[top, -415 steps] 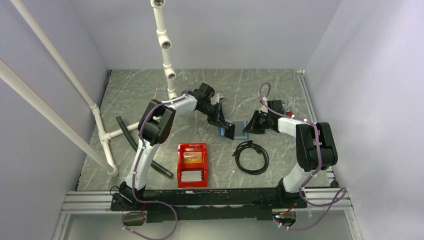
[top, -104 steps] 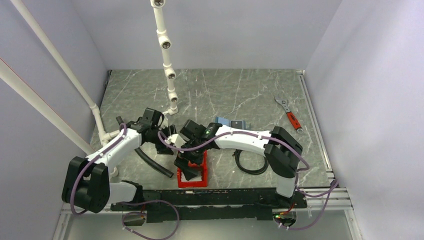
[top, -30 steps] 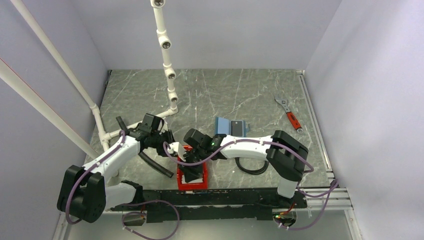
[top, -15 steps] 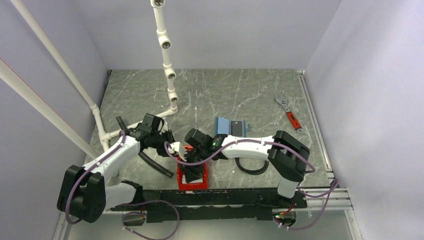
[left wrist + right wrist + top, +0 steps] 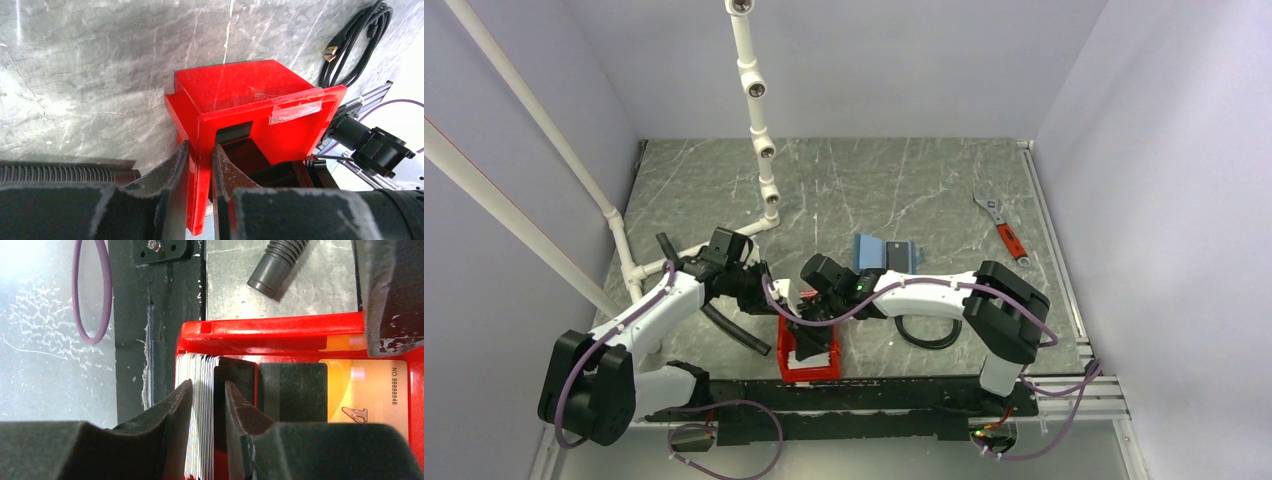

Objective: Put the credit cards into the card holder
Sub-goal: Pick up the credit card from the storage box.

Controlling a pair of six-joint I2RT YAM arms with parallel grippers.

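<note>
Now pinches the red bin (image 5: 240,85) wall between left gripper (image 5: 200,150) fingers; straddles upright credit cards (image 5: 200,440) with right gripper (image 5: 207,390) fingers, narrowly apart, grip impossible to tell.

We see a bin (image 5: 240,95) of shiny red plastic with a strip of clear tape (image 5: 295,107) on it. The counter (image 5: 100,65) looks like smooth grey stone. The cards (image 5: 200,390) are thin plastic, and the orange card (image 5: 370,390) is glossy. The fingers (image 5: 170,415) are dull black and a bit rough. The black hose (image 5: 272,272) is ribbed.
</note>
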